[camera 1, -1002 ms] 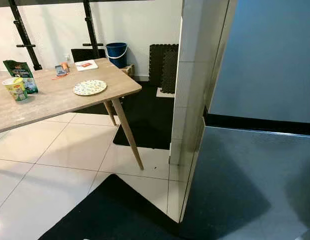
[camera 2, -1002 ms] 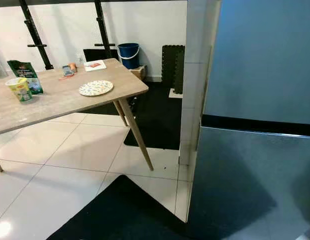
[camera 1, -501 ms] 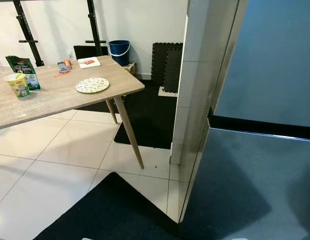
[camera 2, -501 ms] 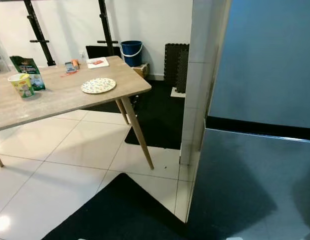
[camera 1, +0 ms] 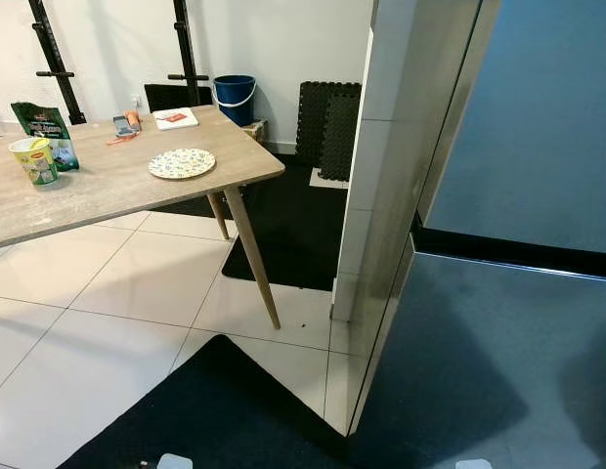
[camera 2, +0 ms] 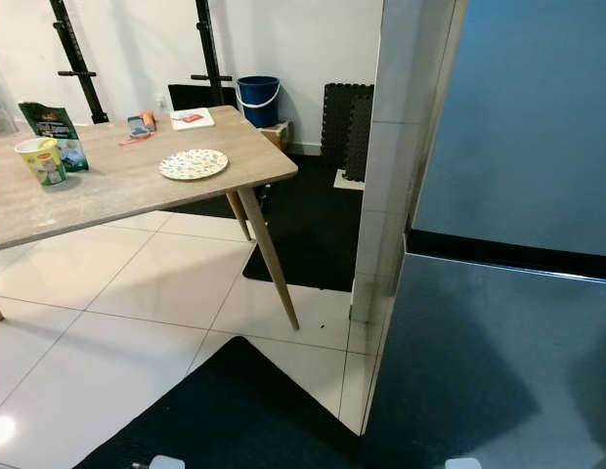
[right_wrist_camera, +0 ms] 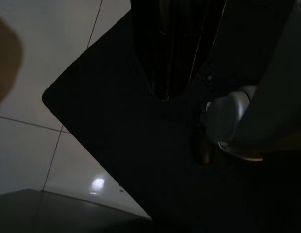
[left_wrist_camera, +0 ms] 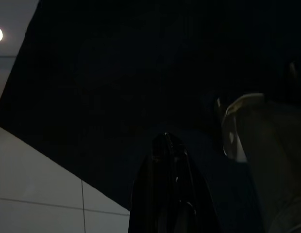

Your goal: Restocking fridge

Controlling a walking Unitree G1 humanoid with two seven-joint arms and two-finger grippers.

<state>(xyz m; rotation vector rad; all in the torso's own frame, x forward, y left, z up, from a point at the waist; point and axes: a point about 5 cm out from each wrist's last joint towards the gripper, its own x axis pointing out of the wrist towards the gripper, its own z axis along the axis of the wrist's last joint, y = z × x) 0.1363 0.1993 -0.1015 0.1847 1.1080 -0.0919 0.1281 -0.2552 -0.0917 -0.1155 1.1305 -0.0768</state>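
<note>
The fridge (camera 1: 518, 293) occupies the right half of the head views, its dark grey doors closed, with a black horizontal band between the upper and lower door; a white tiled pillar (camera 1: 381, 195) stands against its left edge, centre of frame; a black mat (camera 1: 215, 410) lies on the white tiled floor (camera 1: 117, 303) at the lower centre, directly in front of the fridge's lower door.

The wooden bench (camera 1: 108, 181) fills the upper left of the frame, well apart from the fridge; on it, from larger to smaller: a green bag (camera 1: 43, 127) at the far left edge, a patterned plate (camera 1: 181, 163) near the bench's right corner, a yellow-green cup (camera 1: 33, 159) just in front of the bag, a white card (camera 1: 173, 119) and a small phone (camera 1: 121, 126) at the far edge; behind the bench, at the upper centre, a blue bucket (camera 1: 234, 98) stands beside dark foam tiles (camera 1: 327, 132) leaning on the wall.

Both arms hang low, pointing at the floor; the left claw (left_wrist_camera: 171, 165) hangs over the black mat, its fingers together in a narrow point, holding nothing; the right claw (right_wrist_camera: 165, 82) also hangs above the mat near its corner, fingers pressed narrow and empty; neither claw is near the fridge doors or the bench items.
</note>
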